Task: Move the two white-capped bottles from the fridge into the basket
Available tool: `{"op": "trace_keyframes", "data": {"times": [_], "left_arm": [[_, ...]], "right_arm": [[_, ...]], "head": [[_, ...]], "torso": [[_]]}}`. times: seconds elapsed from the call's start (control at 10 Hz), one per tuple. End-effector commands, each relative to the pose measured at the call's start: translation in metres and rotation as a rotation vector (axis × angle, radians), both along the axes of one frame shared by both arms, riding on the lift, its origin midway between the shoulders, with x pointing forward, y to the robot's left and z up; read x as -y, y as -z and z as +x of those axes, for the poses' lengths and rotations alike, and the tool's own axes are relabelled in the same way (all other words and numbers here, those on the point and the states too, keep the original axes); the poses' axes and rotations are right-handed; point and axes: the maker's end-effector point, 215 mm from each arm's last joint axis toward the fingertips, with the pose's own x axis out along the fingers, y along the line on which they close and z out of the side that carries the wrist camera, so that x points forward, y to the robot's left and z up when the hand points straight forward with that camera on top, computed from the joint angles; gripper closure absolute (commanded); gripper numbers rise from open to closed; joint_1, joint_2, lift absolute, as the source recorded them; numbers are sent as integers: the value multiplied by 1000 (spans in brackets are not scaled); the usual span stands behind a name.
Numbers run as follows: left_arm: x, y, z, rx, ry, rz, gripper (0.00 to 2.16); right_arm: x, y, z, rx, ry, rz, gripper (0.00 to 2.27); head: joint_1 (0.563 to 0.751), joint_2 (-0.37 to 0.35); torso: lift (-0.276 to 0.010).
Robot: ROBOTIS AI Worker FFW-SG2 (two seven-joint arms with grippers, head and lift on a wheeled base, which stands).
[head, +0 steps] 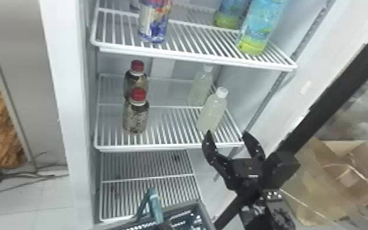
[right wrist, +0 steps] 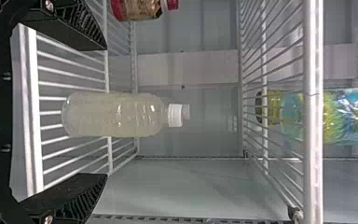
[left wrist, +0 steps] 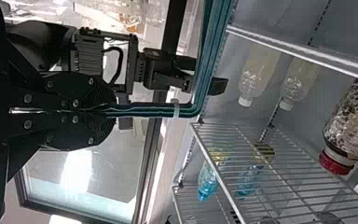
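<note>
Bottles (head: 212,113), two white-capped, are standing upright, caps up, on the middle shelf (head: 162,148).
Open shelf is separating them from two red-capped bottles (head: 136,119). Right hand (head: 227,132), fingers apart, is facing the nearer white-capped one near the front edge; left hand (head: 165,225) is clamping the basket handle (head: 154,203).

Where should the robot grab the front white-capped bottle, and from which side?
The front white-capped bottle is probably best gripped mid-body, coming level from the open front of the fridge, one finger on each side. It stands upright on the shelf, with straight sides, and the open right gripper faces it.
</note>
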Motion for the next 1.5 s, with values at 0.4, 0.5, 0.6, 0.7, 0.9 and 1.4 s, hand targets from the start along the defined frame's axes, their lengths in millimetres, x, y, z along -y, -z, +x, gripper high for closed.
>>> {"op": "trace_keyframes", "data": {"times": [0.4, 0.5, 0.6, 0.7, 0.9, 1.4], "left_arm": [[0, -1, 1, 1, -2, -1, 1119], [0, -1, 1, 1, -2, -1, 1119], [0, 0, 1, 1, -2, 1, 1119], [0, -1, 1, 2, -2, -1, 1119], [0, -1, 1, 3, 1, 1, 1119], [1, 0, 0, -1, 2, -1, 1119]], "right_arm": [[17, 13, 37, 28, -6, -13, 67], [19, 14, 44, 33, -4, -13, 67], [20, 11, 50, 41, -4, -12, 67], [21, 11, 54, 43, -4, -11, 67], [23, 14, 67, 40, -6, -23, 67], [24, 12, 94, 45, -31, -33, 137]], "head": [[695, -350], [695, -350], [695, -350], [695, -350], [695, -350], [695, -350]], "torso": [[-260], [-260], [-260], [-260], [-260], [-260]]}}
